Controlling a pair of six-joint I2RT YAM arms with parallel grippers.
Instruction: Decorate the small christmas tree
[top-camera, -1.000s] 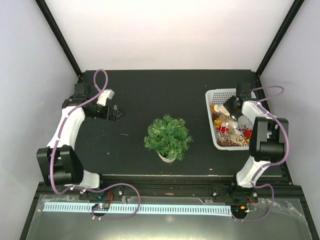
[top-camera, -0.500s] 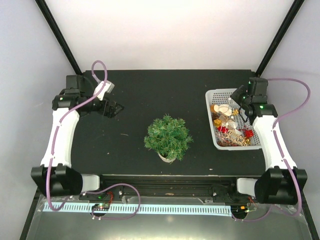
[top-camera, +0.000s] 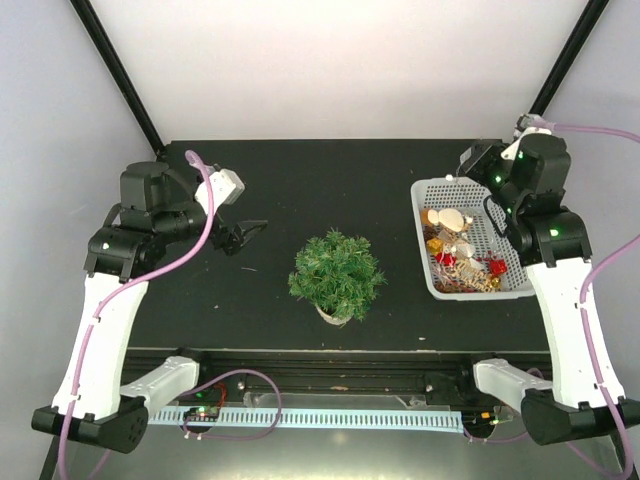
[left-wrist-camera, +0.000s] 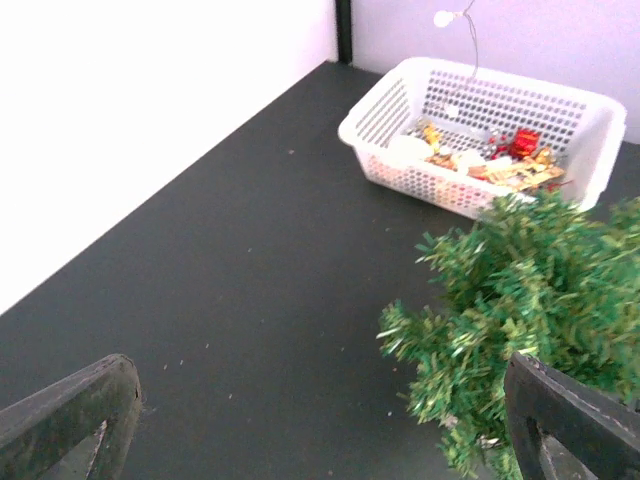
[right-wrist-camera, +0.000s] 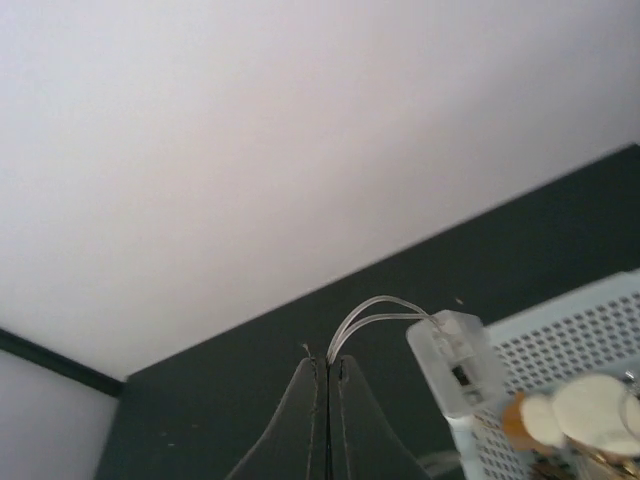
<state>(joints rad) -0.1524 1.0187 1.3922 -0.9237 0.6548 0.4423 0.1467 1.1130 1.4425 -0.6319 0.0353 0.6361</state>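
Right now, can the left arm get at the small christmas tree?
Probably yes: the open left gripper hovers to the left of the small christmas tree, with only bare table between them.

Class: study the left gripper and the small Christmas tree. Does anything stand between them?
Nothing visible does: only bare black table lies between the open left gripper and the small christmas tree. The white basket sits beyond it.

Left arm up, left gripper (top-camera: 243, 234) spread wide, empty; right arm up high, right gripper (right-wrist-camera: 326, 368) pinched on thin wire (right-wrist-camera: 372, 311).
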